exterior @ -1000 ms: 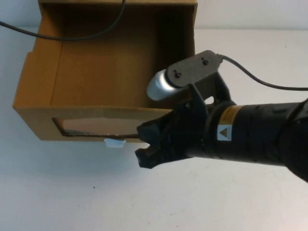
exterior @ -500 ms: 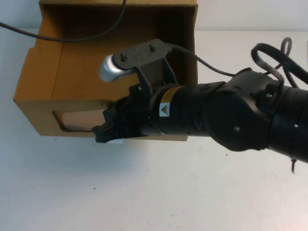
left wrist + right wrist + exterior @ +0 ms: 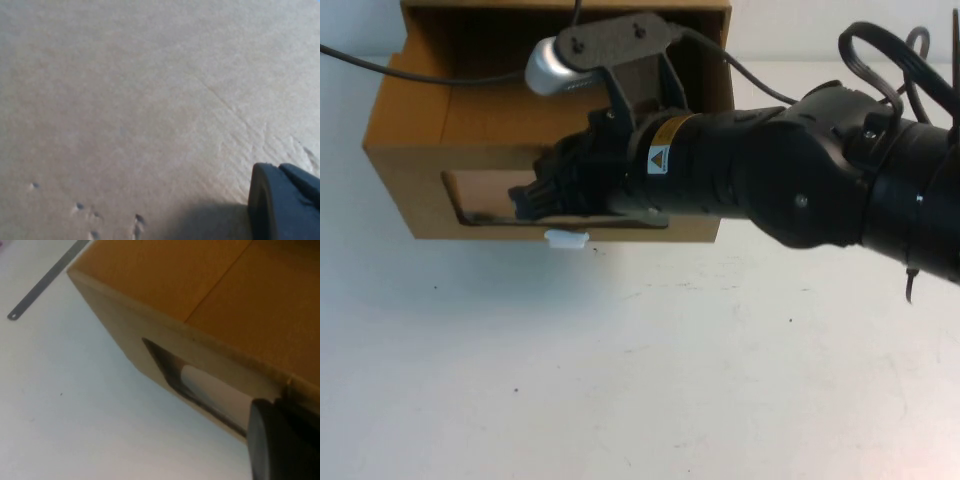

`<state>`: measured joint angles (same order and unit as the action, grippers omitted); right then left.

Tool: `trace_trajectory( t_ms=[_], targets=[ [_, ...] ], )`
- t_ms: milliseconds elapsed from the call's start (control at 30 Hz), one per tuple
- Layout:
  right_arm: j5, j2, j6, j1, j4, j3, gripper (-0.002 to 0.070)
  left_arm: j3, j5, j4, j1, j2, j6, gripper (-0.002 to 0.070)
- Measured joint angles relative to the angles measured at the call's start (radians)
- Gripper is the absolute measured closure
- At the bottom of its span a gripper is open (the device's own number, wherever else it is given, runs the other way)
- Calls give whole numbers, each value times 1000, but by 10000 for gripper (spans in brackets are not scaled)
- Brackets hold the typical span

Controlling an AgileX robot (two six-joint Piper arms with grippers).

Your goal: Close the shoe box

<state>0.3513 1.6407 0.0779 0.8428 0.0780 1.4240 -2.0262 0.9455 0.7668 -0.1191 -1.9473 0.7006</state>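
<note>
High view: right tool (image 3: 525, 195) is pressed against the windowed front of the shoe box (image 3: 410, 190) on the white counter (image 3: 620, 380); its opening cannot be told. Only cardboard and a dark fingertip (image 3: 282, 202) are shown in the left wrist view; left tool state unclear.

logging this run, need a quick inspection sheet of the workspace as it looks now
surface: white table, a few small dark specks on it
job's things: shoe box, brown cardboard, drawer partly out of its sleeve; clear window in the front panel, white pull tab below it
clutter: thin grey strip lying on the table beside the box, right wrist view only
end effectors: right end effector against the box's front panel at the window; left end effector close to a plain cardboard face
cables: black cable draped across the box's far edge; cable loops on the right arm
surroundings: white wall behind the table
</note>
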Motion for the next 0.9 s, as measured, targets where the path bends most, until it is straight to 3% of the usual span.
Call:
trace_trajectory(
  t_ms=[900],
  targets=[
    [-48, 213, 4, -140, 0, 278, 687, -2, 16, 0, 0, 0, -3, 680]
  ],
)
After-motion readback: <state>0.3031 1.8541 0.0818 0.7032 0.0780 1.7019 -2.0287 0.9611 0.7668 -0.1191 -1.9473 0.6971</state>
